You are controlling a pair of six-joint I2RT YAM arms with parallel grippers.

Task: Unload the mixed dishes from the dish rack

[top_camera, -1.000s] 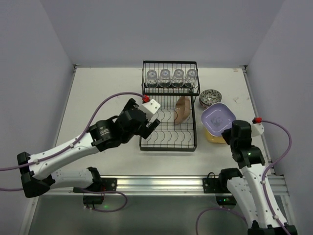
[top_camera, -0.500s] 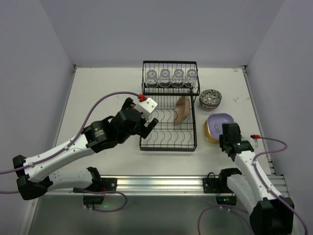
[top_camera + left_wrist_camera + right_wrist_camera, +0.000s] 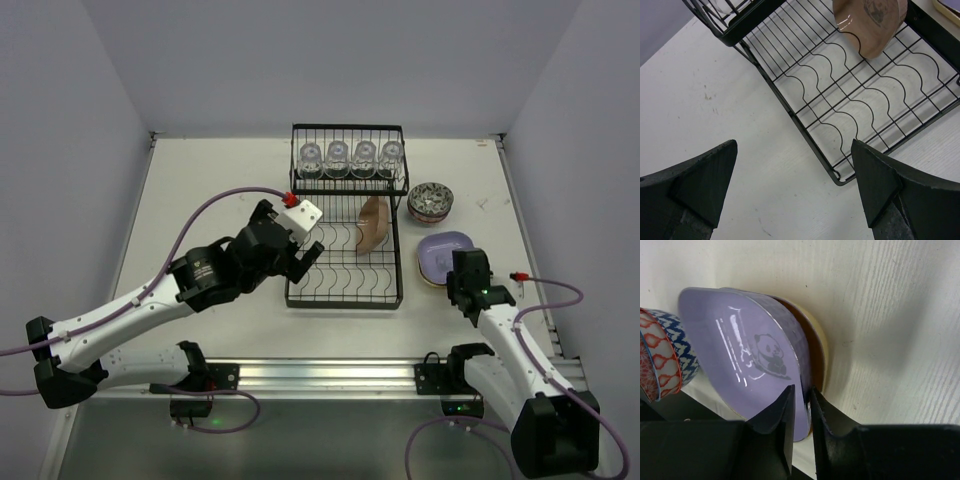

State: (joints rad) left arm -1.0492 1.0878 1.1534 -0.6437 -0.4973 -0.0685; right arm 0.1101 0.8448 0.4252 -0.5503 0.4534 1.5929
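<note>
Had brought the right arm (image 3: 505,335) down low and forward since a second earlier, taking the purple plate (image 3: 440,247) from a lifted tilt to rest on the yellow plate (image 3: 821,345), right of the dish rack (image 3: 345,292). Had shifted the left arm (image 3: 150,300) only slightly; kept it bent over the rack's near left corner, left gripper (image 3: 305,262) spread wide, holding nothing. Showed, in the right wrist view alone, the right gripper (image 3: 799,402) narrow, astride the purple plate's near rim; could not tell whether pinching. Showed there too the stacked bowls (image 3: 662,355) just beside the plates. Found the brown plate (image 3: 374,225) upright in the lower slots, and the four glasses (image 3: 350,158) on the upper shelf.
</note>
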